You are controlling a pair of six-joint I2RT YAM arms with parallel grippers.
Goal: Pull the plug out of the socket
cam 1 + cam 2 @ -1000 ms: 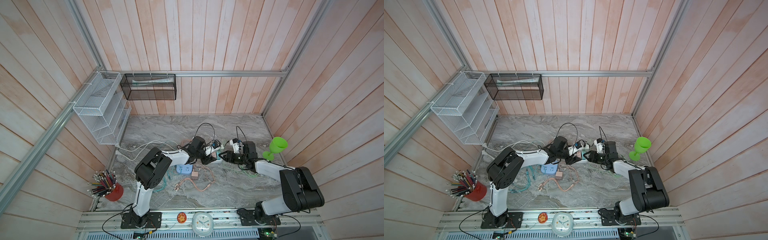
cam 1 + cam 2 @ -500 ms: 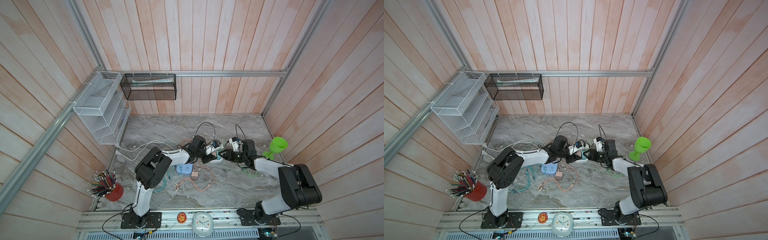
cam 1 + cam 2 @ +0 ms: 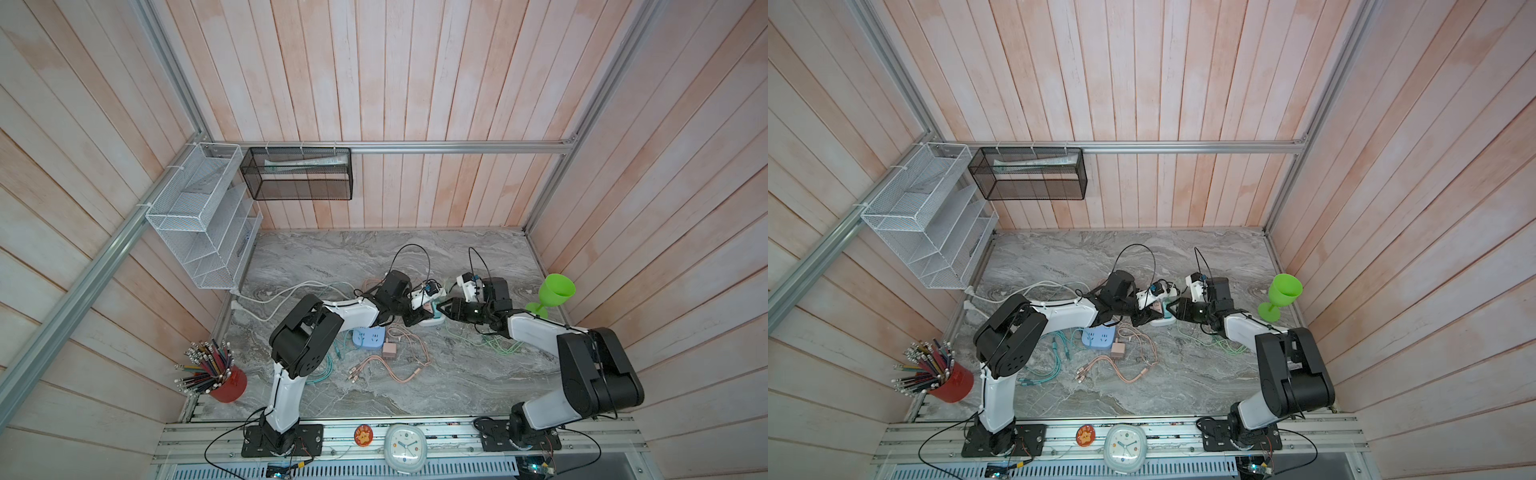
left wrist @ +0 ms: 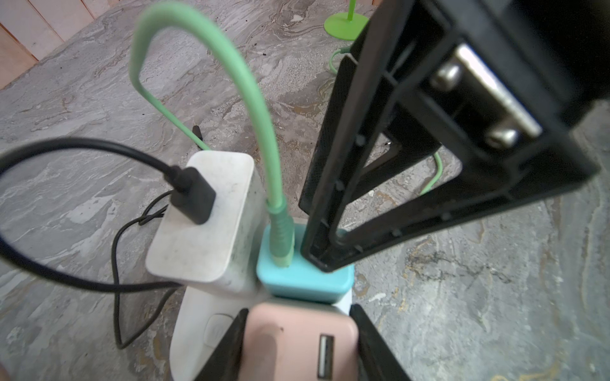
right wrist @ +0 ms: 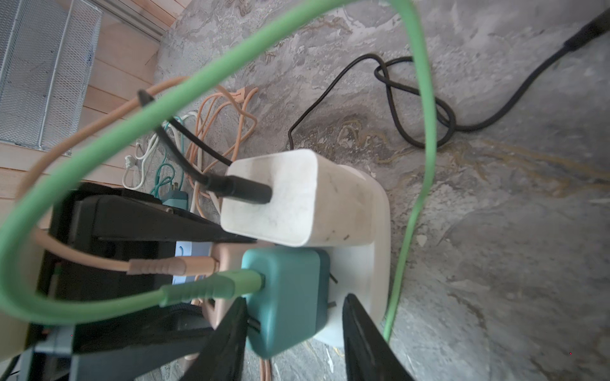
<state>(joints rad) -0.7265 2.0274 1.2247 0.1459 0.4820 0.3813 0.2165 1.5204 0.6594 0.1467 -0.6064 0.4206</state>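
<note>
Pencils (image 3: 203, 368) in red cup (image 3: 231, 390), teal plug (image 5: 284, 297) partly in white socket (image 5: 364, 260)

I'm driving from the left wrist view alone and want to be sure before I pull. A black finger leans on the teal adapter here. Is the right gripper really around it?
Observer: Yes. In the right wrist view the teal adapter sits between both fingers of the right gripper. I cannot tell whether they grip it.
Operator: Is it seated flush in the strip?
Observer: It seems not. What look like prongs show between it and the white power strip.
</note>
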